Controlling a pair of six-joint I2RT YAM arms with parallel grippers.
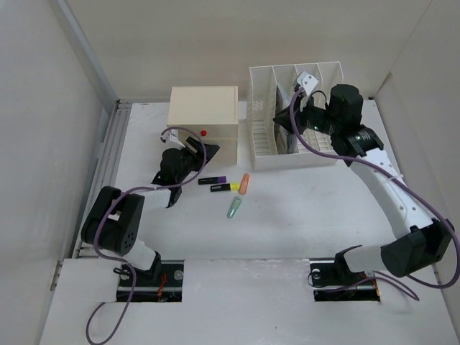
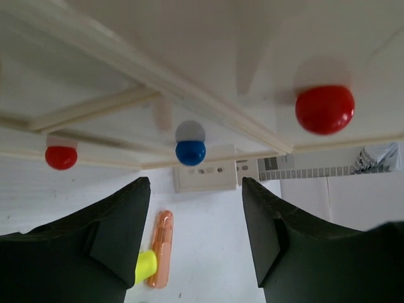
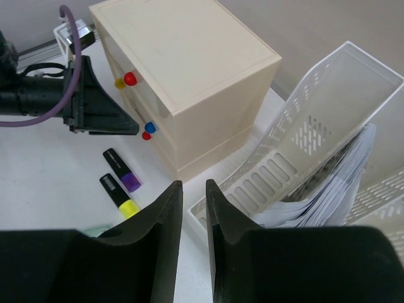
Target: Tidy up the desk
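Desk: the white desk (image 1: 302, 215) fills the middle and lower part of the top view. The cream drawer box (image 1: 203, 106) and the white file rack (image 1: 287, 151) stand at its far side.

Loose items: four highlighters lie on the desk in the centre of the top view: a purple-capped highlighter (image 1: 213, 180), a yellow-capped highlighter (image 1: 225, 187), an orange highlighter (image 1: 244, 183) and a green highlighter (image 1: 234, 208).

Left gripper: we see the left gripper (image 2: 194, 183) with its jaws apart and nothing between them, pointed at the front of the drawer box.

Key relation: in the left wrist view the blue knob (image 2: 190, 152) sits just above the gap between the jaws, straight ahead and not yet touched. One red knob (image 2: 324, 108) is off to the upper right and another red knob (image 2: 61, 157) is at the left.

Long axis: the drawer fronts run across that frame, tilted down to the right, so we judge a pull would come straight back toward the wrist.

Right gripper: the right gripper (image 3: 194, 186) hovers above the near edge of the file rack. Its jaws are almost together with a thin slit between them, and we see nothing clamped.

Papers: a sheaf of papers (image 3: 328, 189) leans in a rack slot at the right of the right wrist view.

Nearer arm: the left arm is much closer to the knobs and the highlighters, while the right is beside the rack.

Likely step: we judge that the left gripper is lining up on the blue knob to open a drawer.
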